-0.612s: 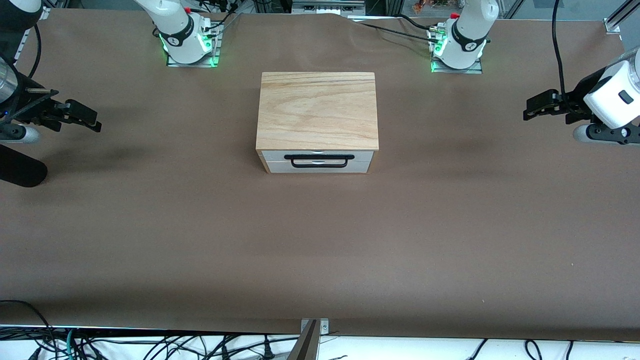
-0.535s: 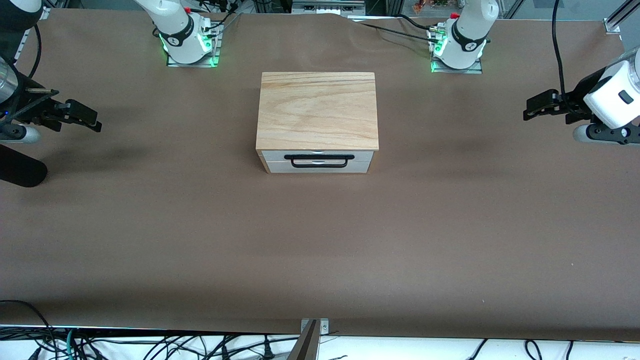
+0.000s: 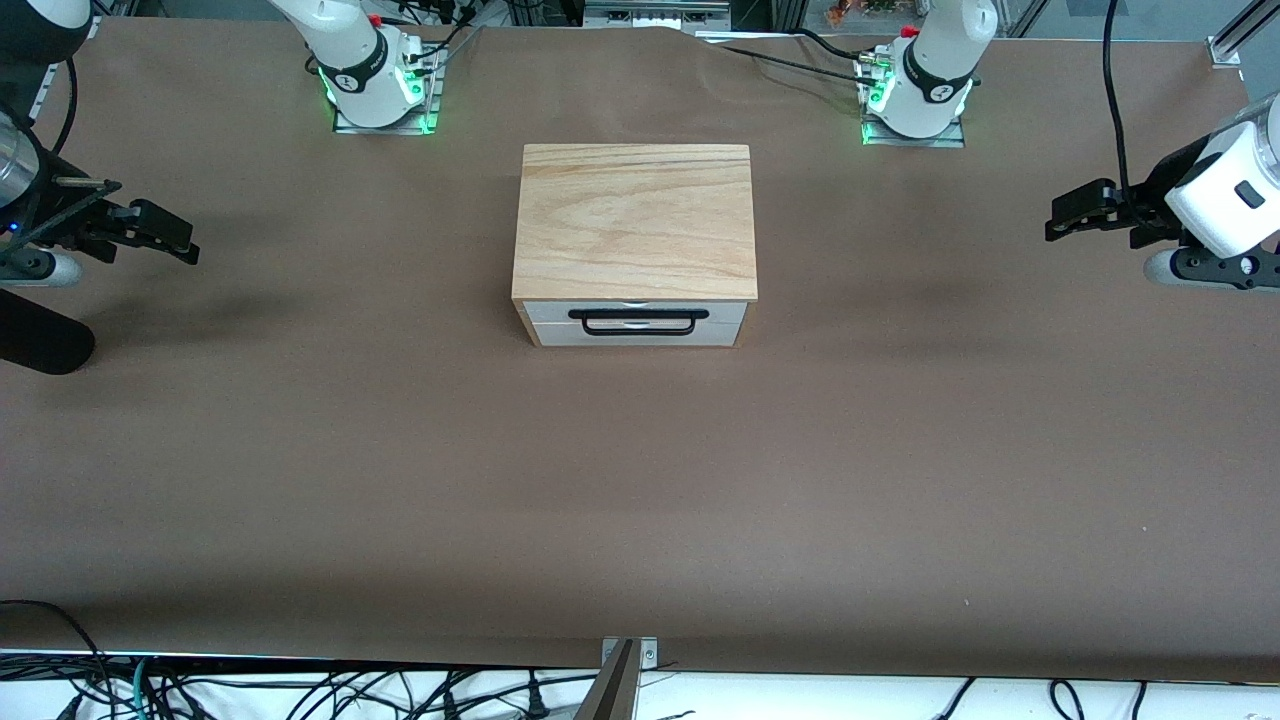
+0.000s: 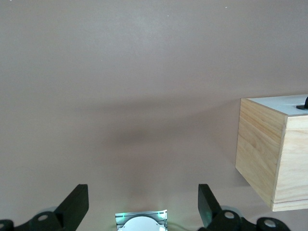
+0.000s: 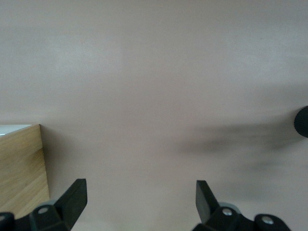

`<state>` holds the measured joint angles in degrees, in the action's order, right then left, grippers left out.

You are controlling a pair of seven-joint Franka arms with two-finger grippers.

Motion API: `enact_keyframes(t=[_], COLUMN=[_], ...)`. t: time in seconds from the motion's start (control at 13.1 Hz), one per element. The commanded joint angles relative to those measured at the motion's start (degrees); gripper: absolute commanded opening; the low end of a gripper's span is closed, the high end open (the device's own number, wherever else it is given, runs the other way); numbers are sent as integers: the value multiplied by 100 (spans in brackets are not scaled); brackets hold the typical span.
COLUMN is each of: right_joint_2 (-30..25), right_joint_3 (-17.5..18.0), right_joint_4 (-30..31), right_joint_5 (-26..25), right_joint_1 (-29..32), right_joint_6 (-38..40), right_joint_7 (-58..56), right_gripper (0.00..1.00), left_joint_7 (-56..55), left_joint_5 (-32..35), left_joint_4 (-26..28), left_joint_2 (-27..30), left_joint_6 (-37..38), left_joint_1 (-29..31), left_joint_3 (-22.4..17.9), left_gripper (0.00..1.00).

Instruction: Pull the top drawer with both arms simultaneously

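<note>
The cabinet [image 3: 634, 222] sits mid-surface, closer to the edge where the bases stand than to the camera edge, about midway between the two ends. Its front faces the camera edge. The top drawer [image 3: 636, 311] is shut, its white panel flush with the box, and the black handle [image 3: 638, 321] runs across the panel, long axis parallel to the camera edge, from one end of the surface toward the other.

Neither arm has reached it. The left hand [image 3: 1068, 214] hangs over the surface near the left arm's end, well apart from the cabinet, fingers [image 4: 77, 204] spread wide with nothing between them. The right hand [image 3: 172, 236] hangs over the right arm's end, likewise well apart, fingers [image 5: 74, 195] spread and empty. Both point nearly straight down at the table.

This looks like the very start: the approach is not yet made. The next move calls for both hands to travel inward and toward the camera edge, coming down in front of the panel, each taking its own half of the handle without crowding the other. The fingers should straddle the bar across its thin section, then close. The pull should run straight toward the camera edge, both arms at an even pace, or the drawer may skew and bind, or the light box may slide along with it.
</note>
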<state>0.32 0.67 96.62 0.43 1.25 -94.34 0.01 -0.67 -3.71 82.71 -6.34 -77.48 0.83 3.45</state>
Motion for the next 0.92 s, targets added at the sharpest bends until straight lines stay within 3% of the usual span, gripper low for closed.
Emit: enact_keyframes(t=[0.0,0.61,0.84], right_joint_2=[-59,-67,-59], right_joint_3=[30,29,196], right_joint_4=[-29,-29,-20], right_joint_5=[-78,-52,-43], right_joint_1=[7,7,-2], right_joint_6=[56,65,65], right_joint_7=[-44,-36,-10], right_gripper=[100,100,100], left_joint_7=[111,120,111], left_joint_5=[98,89,80], left_joint_4=[78,78,78], left_joint_2=[45,45,45], left_joint_6=[-74,-74,-74], left_joint_1=[14,22,14], left_joint_3=[33,33,33], left_gripper=[100,100,100])
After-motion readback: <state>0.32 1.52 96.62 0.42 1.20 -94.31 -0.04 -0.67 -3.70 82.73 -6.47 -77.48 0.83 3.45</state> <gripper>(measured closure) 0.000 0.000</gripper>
